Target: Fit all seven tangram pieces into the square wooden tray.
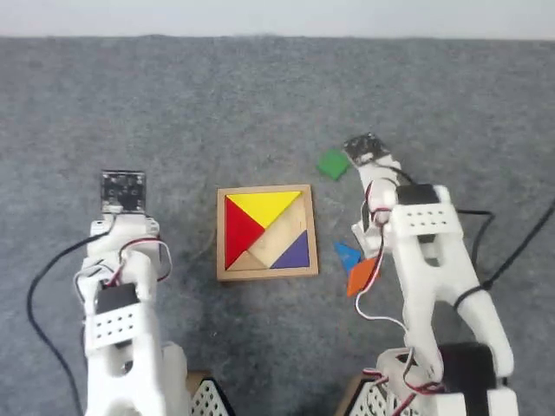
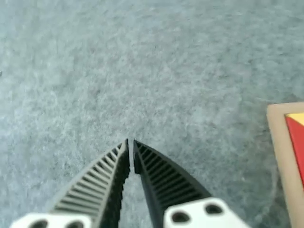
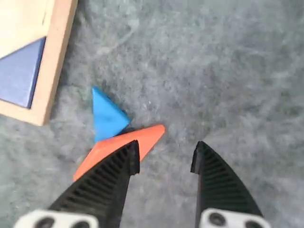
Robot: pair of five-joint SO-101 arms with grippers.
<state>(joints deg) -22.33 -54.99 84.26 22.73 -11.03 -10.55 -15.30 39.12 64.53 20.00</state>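
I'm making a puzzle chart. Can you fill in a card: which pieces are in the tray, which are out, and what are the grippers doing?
In tray: yellow triangle, red triangle, purple triangle, inside the square wooden tray
Outside tray: green square, blue triangle, orange flat piece, on the grey carpet
Touching: blue triangle and orange flat piece
Left gripper: shut, empty
Right gripper: open, by the orange flat piece

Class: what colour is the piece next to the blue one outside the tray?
Orange piece, clearest in the right wrist view.
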